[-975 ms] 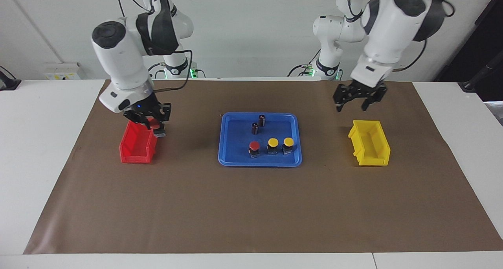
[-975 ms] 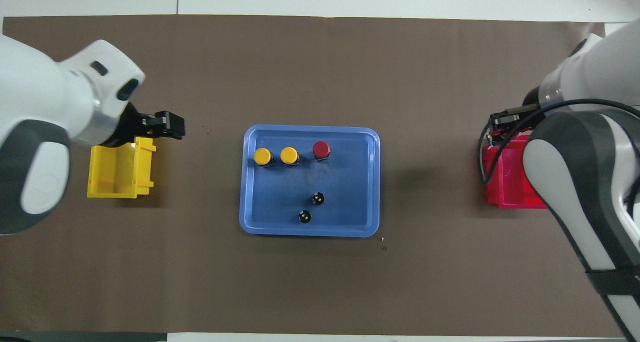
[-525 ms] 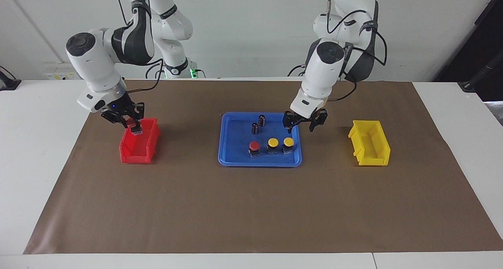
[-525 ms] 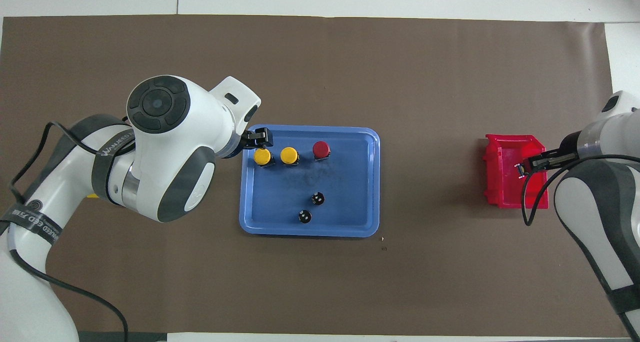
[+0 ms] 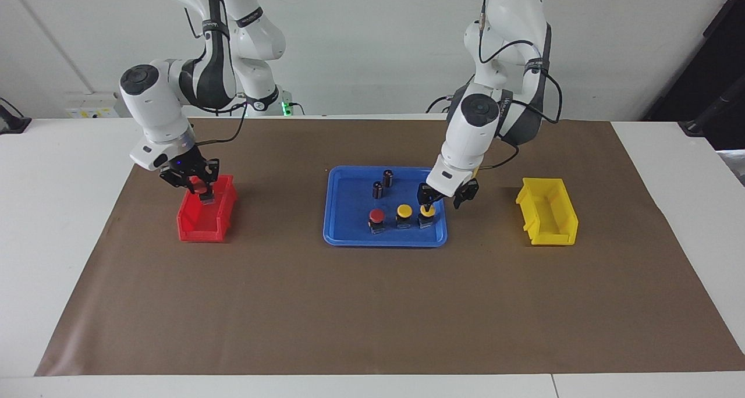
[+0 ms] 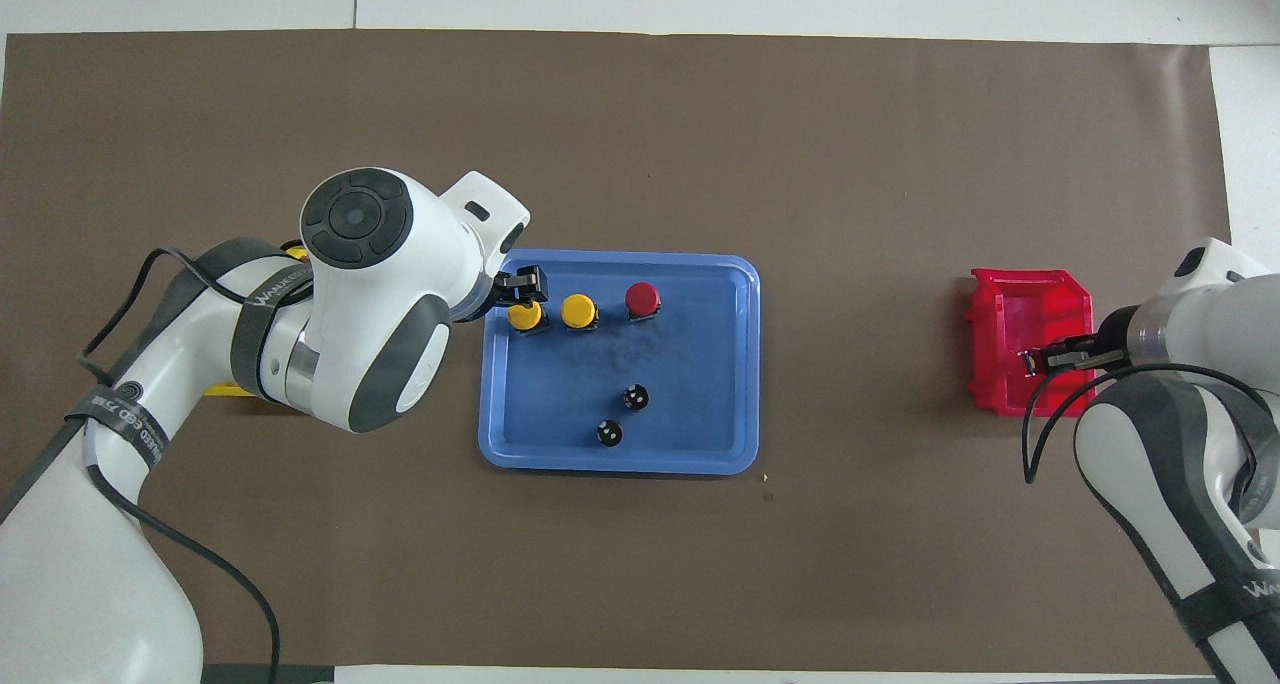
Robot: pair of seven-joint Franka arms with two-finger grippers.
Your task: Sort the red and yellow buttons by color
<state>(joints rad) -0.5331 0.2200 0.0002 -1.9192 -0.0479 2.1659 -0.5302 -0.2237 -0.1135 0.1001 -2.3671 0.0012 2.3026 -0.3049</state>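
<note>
The right tool (image 5: 198,184) hangs over the red bin (image 5: 205,219) toward the right arm's end of the table (image 5: 35,212), clenched on a red button (image 5: 201,187) — cap up, block base between the fingers, held just above the bin's rim.

The left tool (image 5: 445,196) is down over the blue tray (image 5: 349,235) in the middle of the brown paper (image 5: 372,311), its fingers spread apart close by a yellow button (image 5: 427,214) at the tray's edge toward the left arm's end; whether they touch it I cannot tell.

Beside that one stands the second yellow button (image 5: 404,215), then the other red button (image 5: 376,220) — all three in a row along the tray's edge farthest from the robots. Two dark cylinders (image 5: 382,184) stand upright in the tray, nearer to the robots.

The yellow bin (image 5: 548,219) sits toward the left arm's end of the table, well apart from the tray.
</note>
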